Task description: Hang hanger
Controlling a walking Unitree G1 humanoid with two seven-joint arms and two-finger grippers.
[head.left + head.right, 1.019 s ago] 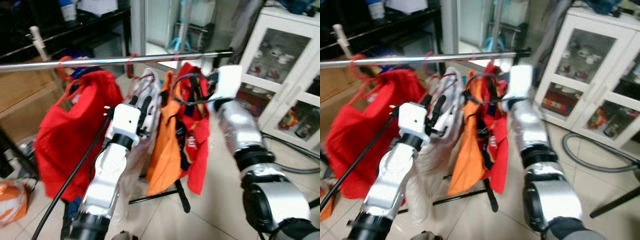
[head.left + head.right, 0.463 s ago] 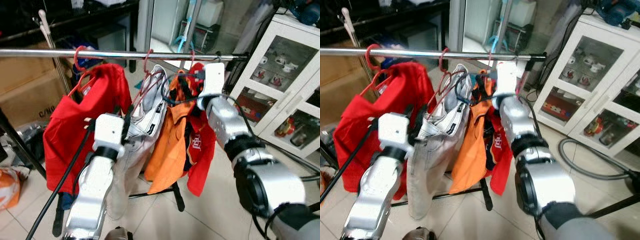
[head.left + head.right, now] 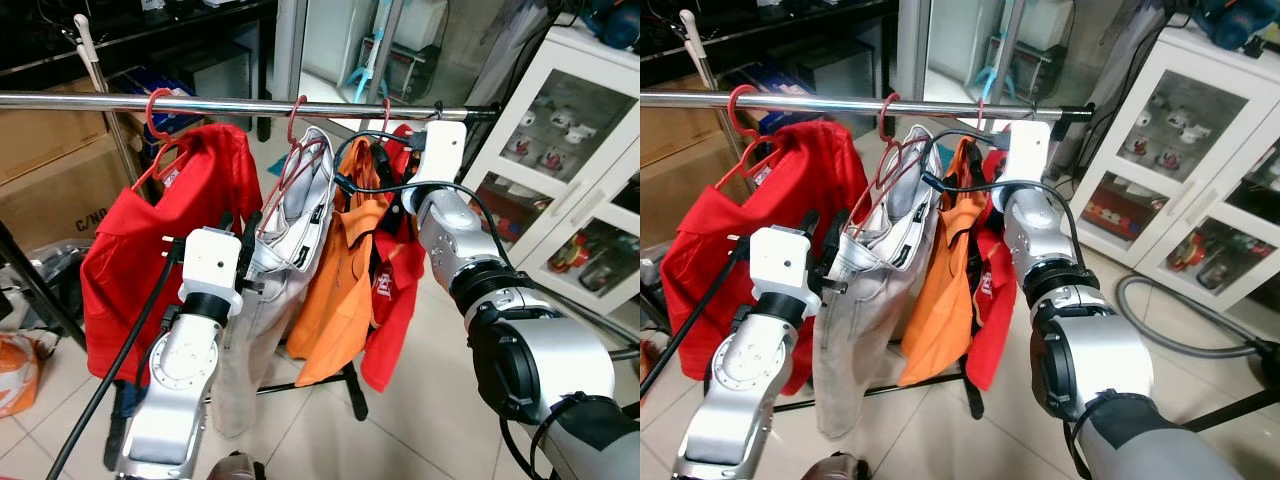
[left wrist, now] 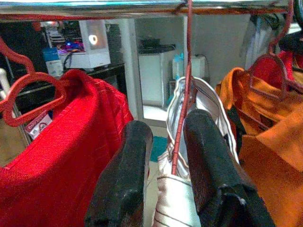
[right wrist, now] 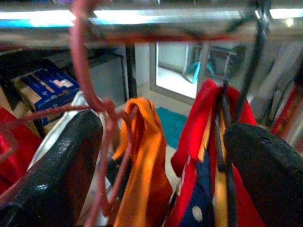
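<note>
Red shirt (image 3: 165,250): it hung at the left of the rail (image 3: 100,101) on its own red hanger, apart from my tools.

Left tool (image 4: 165,156): my left tool was raised just below the rail, its two black fingers (image 4: 124,179) parted with a narrow gap. In the left wrist view the thin red wire of the hanger ran up through that gap; I could not tell whether a finger touched it. I read the tool as released rather than clamped.

Hanger (image 3: 297,150): the red hanger carrying the pale trousers (image 3: 262,310) had its hook over the rail, between the red shirt and the orange shirt (image 3: 345,290). Half a second before, the hook sat at the same spot on the rail, and my left arm had been in nearly the same place; a second before, the whole view was blurred and tilted, so my head had been moving.

What that means: the hook looked seated and the trousers hung straight, so I judged the hanging itself done and only the letting go left.

Right tool (image 5: 163,156): my right tool was up at the rail near its right end, fingers spread wide, holding nothing, with the hook of the orange shirt's hanger and the red jersey (image 3: 395,300) showing between them.

Glass cabinet (image 3: 580,150): it stood off to the right, not involved.
</note>
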